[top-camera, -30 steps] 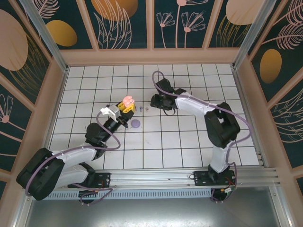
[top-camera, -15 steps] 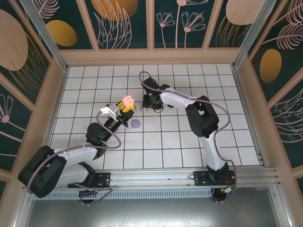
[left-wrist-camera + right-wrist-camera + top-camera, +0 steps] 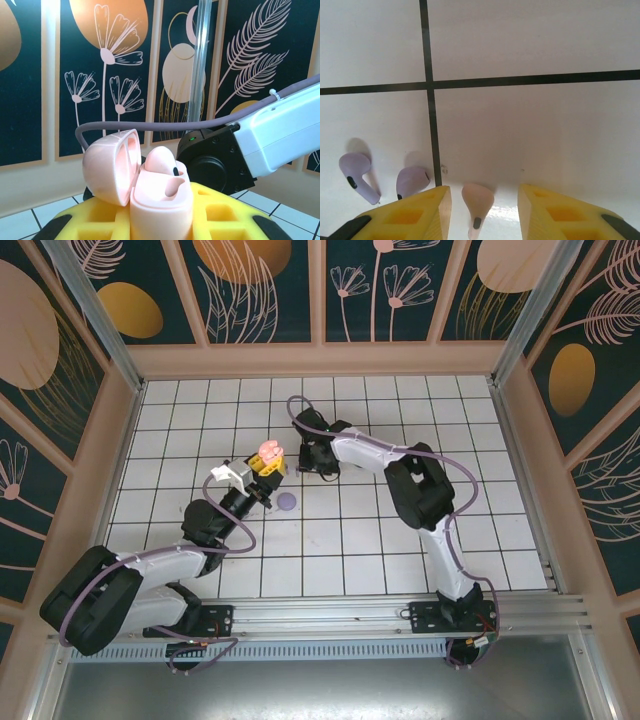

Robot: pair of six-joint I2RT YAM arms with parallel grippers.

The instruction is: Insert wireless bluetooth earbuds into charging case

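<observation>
Pale pink stemmed earbud (image 3: pixel 477 204) lies on the white tiled table (image 3: pixel 530 125) squarely between the yellow padded fingers (image 3: pixel 427 212) of the right gripper (image 3: pixel 482 207), whose jaws stand apart with a gap on either side of the bud and do not yet touch it. Just to its left, across a dark grout line, sit two lilac-grey stemmed earbuds (image 3: pixel 357 175), close enough to be nudged. Close beside, the left gripper (image 3: pixel 268 464) is clamped on the pale pink plastic charging case (image 3: pixel 160 200), held upright with its hinged lid (image 3: pixel 110 167) thrown back; what looks like one pink bud may already sit in one well, though that is hard to confirm. A round lilac disc (image 3: pixel 287 502) lies on the table near the case.

The step in hand appears to be the pick-up of the pink bud. Done well, the pinch would land on the rounded head rather than the thin stem, which could pivot or squirt out, and the fingers should stay clear of the nearest lilac bud. A straight lift before any sideways travel looks wise, since the case is close by. For seating, the stem likely has to point down into the free well, so the bud's orientation in the grip matters from the start
</observation>
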